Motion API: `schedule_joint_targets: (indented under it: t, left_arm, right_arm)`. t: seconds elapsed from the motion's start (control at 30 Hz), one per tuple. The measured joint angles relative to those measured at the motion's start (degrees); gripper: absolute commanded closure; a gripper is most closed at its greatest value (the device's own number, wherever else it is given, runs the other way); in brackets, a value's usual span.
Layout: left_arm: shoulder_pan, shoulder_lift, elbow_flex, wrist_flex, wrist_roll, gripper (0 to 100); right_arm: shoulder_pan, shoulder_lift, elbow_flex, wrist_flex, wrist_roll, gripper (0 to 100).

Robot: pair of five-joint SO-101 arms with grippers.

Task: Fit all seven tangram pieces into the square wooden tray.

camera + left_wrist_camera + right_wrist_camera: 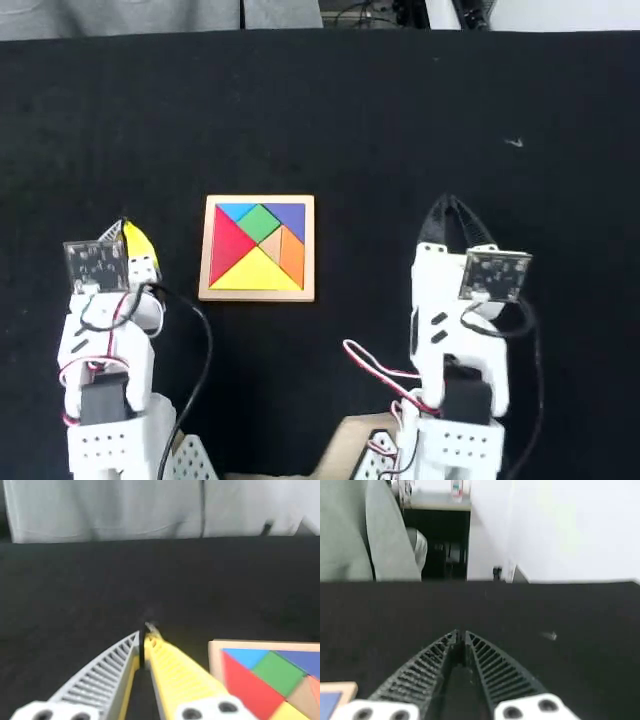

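The square wooden tray (208,247) lies in the middle of the black table, holding the coloured tangram pieces (258,247) fitted flat inside it: blue, green, purple, red, tan, orange and yellow. My left gripper (124,222), with one grey and one yellow finger, rests shut to the left of the tray, holding nothing. In the left wrist view its tips (145,630) meet over bare cloth, with the tray (216,655) close beside them. My right gripper (449,204), black-fingered, sits shut and empty to the right of the tray. Its tips (460,636) touch above the cloth.
Black cloth covers the whole table (400,120). A small pale speck (514,142) lies at the far right. Both arm bases (110,420) stand at the near edge, with red and black cables (375,370) looping between them. A wooden board (345,445) shows at the bottom.
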Motion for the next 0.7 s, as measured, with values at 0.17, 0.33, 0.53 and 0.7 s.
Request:
schedule_joint_targets:
  t: [0.17,0.33,0.53,0.7]
  left_arm:
    - [3.08,0.00,0.00,0.18,0.00,97]
    - [1.85,0.00,0.00,3.08,0.00,97]
    - [0.53,0.00,0.00,16.97,0.00,97]
    - [0.53,0.00,0.00,28.13,0.00,97]
  right_arm:
    - [0.00,0.00,0.53,-0.53,0.00,98.3]
    - [0.00,0.00,0.97,3.52,0.00,98.3]
    - [0.00,0.00,0.97,15.03,0.00,98.6]
    - [0.00,0.00,0.97,26.37,0.00,98.4]
